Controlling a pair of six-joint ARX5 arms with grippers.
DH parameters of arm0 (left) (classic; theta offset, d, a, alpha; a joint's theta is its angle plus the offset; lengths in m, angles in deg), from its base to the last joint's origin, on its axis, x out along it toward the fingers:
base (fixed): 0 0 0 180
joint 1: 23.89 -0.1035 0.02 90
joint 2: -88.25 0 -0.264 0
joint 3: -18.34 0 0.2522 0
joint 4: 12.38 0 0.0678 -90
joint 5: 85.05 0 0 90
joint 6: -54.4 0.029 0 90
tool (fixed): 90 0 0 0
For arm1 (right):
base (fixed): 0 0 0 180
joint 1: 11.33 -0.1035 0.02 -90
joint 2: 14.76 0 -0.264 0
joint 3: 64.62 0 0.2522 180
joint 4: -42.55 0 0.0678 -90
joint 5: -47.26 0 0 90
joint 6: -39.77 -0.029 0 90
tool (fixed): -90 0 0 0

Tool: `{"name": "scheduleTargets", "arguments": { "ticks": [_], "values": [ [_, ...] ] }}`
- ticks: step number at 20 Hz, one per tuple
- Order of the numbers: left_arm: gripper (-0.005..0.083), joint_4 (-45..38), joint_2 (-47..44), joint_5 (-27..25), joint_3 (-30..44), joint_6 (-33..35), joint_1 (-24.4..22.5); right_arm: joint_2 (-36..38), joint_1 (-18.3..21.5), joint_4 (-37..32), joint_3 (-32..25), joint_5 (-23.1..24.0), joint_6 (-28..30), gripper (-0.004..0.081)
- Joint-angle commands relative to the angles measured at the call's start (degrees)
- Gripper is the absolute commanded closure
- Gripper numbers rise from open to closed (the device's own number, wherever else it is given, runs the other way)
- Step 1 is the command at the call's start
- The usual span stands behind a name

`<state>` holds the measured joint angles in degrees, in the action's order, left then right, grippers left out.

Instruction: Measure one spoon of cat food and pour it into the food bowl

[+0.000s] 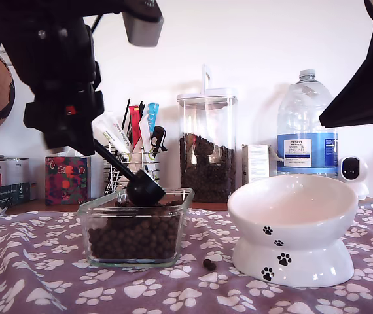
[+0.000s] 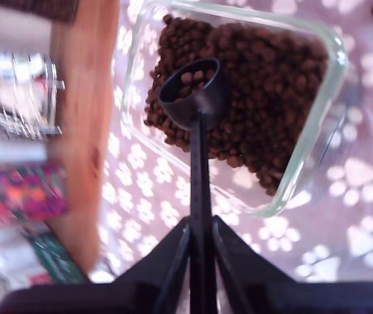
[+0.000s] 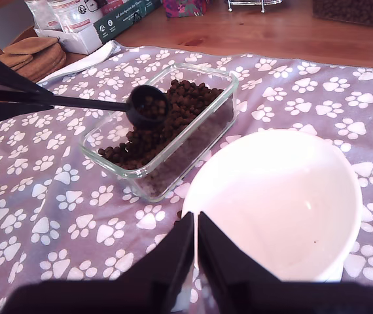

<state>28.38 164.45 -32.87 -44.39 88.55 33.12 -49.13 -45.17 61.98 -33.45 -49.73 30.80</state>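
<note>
Now my first gripper [image 2: 199, 252] clamps the spoon [image 2: 196, 98] by its handle, cup holding cat food [image 2: 265, 85] over the glass dish [image 1: 134, 226]. My second gripper [image 3: 196, 245], fingers pressed together and empty, hangs above the food bowl [image 3: 278, 203].

The scene is viewed from low at table level by the exterior view, facing the far wall. The glass dish [image 1: 136, 226] is seen from close above in the first wrist view [image 2: 239, 98], and from farther off in the second [image 3: 163, 127].
</note>
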Motion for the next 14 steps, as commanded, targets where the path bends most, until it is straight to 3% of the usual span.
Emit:
{"name": "scheduleTargets", "arguments": {
  "ticks": [1,6,10,14],
  "values": [
    [0.0795,-1.22,-0.48,-0.57,-0.5,7.8,0.11,-0.35,-0.26,-0.2,-0.35,-0.13,-0.15,0.0765],
    [0.0795,-7.19,-0.48,-3.63,-0.5,30.75,-1.97,-0.33,-0.26,0.07,-0.35,-0.15,-0.31,0.0765],
    [0.0795,-9.01,-0.46,-3.78,-0.5,45.16,-4.44,-0.33,-0.26,0.42,-0.35,-0.35,-0.35,0.0765],
    [0.0795,-9.11,-0.44,-3.67,-0.5,49.05,-6.8,-0.35,-0.26,0.61,-0.35,-0.37,-0.35,0.0765]
  ]
}}
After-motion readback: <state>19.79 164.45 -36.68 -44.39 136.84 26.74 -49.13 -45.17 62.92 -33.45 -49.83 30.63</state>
